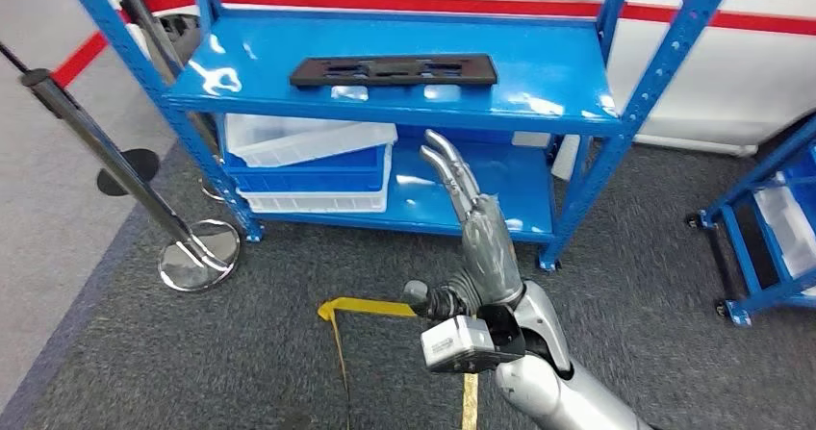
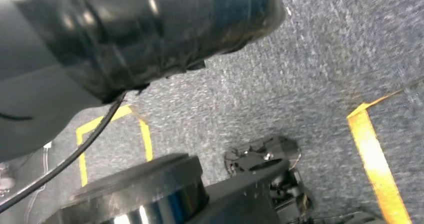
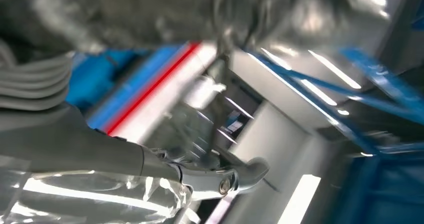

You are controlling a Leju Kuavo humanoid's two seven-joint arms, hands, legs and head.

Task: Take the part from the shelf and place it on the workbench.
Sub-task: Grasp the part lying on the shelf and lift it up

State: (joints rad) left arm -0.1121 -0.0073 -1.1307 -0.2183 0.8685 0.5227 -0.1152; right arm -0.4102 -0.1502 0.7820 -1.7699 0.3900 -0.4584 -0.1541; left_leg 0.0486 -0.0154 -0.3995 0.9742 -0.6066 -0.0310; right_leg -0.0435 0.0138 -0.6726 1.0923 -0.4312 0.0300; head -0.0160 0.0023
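A flat black part (image 1: 394, 69) with cut-outs lies across the middle of the blue shelf's top board (image 1: 548, 79). My right hand (image 1: 478, 233) is raised in front of the shelf, below its top board and a little right of the part. Its fingers (image 1: 448, 167) are stretched out and apart towards the lower shelf level, with nothing in them. The right wrist view is blurred; it has the hand's grey ribbed cover (image 3: 30, 83) and thumb (image 3: 210, 179) before the blue shelf frame (image 3: 320, 108).
White and blue bins (image 1: 308, 161) are stacked on the lower shelf at the left. Two barrier posts with round bases (image 1: 197, 252) stand left of the shelf. A second blue shelf on wheels (image 1: 770, 228) is at the right. Yellow tape (image 1: 361, 307) marks the grey carpet.
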